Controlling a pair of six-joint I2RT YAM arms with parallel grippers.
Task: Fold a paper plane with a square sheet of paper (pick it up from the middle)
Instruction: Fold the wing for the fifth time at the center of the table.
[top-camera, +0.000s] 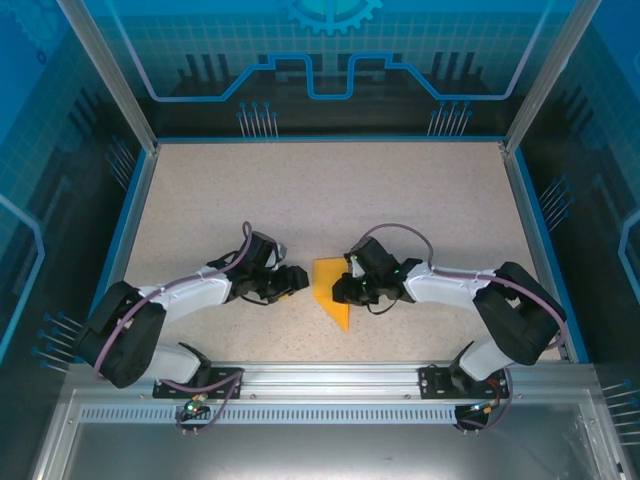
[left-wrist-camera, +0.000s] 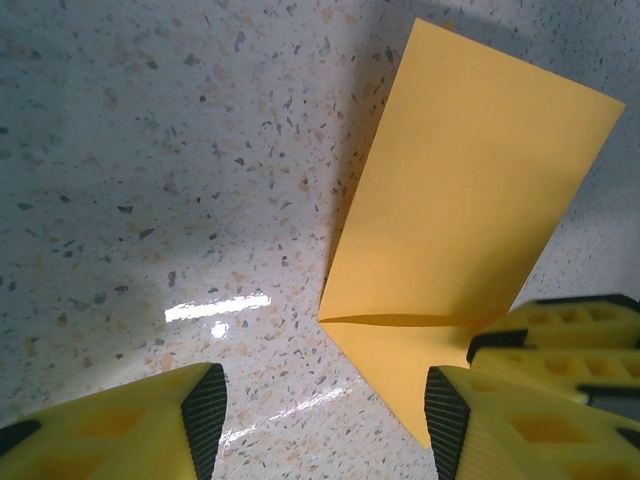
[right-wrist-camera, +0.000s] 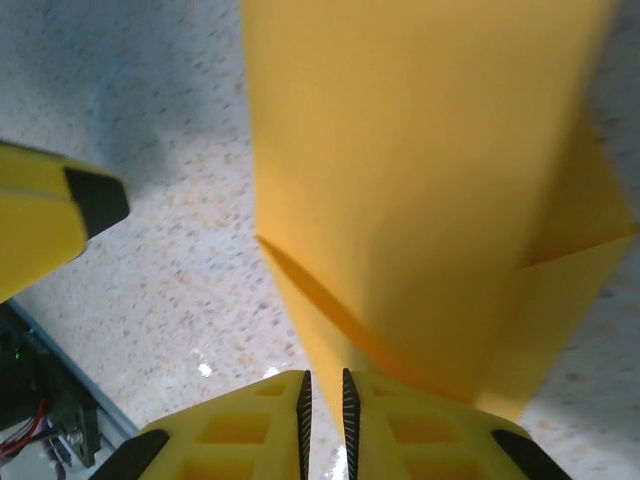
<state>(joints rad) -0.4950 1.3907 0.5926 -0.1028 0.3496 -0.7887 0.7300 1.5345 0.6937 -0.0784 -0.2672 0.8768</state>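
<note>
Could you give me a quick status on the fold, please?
Left gripper open, beside paper. Right gripper slightly open over part-folded paper, flap raised. No obstructions.

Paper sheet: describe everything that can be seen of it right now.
The paper is thin, plain orange-yellow and matte. It is partly folded: a broad flap rises from a sharp crease, and a pointed corner aims toward the arm bases. It lies on the speckled table between the two arms. The right end effector, nearly shut, is over its edge near the crease. The left end effector is open beside it and not gripping.
</note>
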